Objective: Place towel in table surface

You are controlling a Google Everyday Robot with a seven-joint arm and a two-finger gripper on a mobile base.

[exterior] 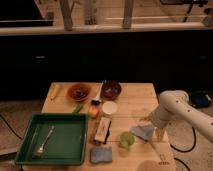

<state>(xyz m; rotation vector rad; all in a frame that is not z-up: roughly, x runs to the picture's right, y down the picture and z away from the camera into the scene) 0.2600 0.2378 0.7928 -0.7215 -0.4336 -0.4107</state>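
Sitting right under tool (152,125), towel (141,132) nr green cup (126,140) (grip: none).

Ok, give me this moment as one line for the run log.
towel: low at table surface, right of green cup | end effector: at towel's right edge | grip: none

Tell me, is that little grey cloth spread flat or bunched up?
Bunched up: the towel has an uneven, rumpled outline beside the green cup on the table surface, right by the gripper. It is not held.
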